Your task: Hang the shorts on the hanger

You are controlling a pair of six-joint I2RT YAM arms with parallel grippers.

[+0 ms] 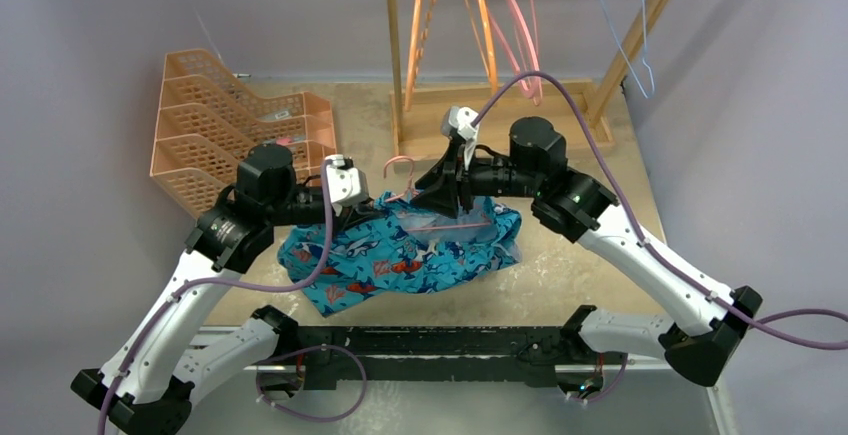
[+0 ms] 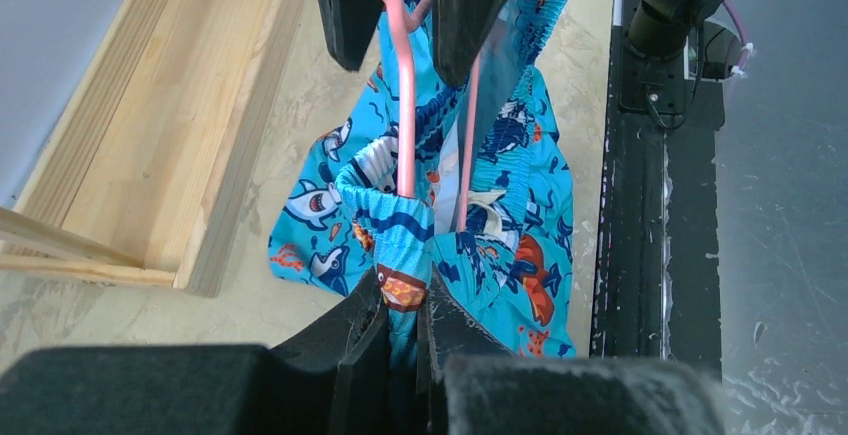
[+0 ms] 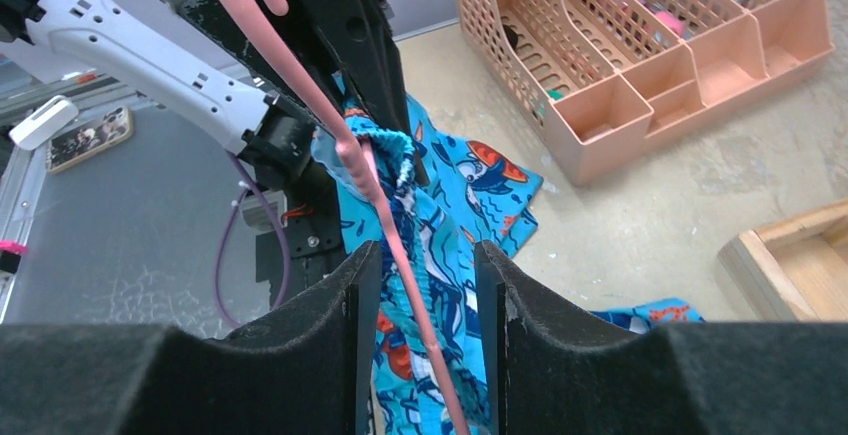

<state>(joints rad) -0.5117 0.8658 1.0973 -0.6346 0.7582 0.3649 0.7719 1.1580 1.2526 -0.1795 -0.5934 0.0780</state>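
Pale lavender-grey walls (image 1: 90,15) enclose a mottled beige worktop (image 1: 580,275) under soft, even light. At the back stands a light wooden rack (image 1: 420,115) hung with orange hangers (image 1: 480,15) and thin light-blue wire hangers (image 1: 620,43). A peach plastic file organiser (image 1: 200,115) sits back left.

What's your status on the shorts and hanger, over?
Left gripper shut on the shorts at the waistband. Right gripper jaws apart around the hanger. No obstruction seen.

A robotics lab: blank lilac walls (image 1: 90,15) box in a counter (image 1: 540,285); two cabled arms (image 1: 190,295) bolted to a black rail (image 1: 440,340); a wooden rack (image 1: 393,55) of hangers (image 1: 480,15); an orange file organiser (image 1: 190,125).
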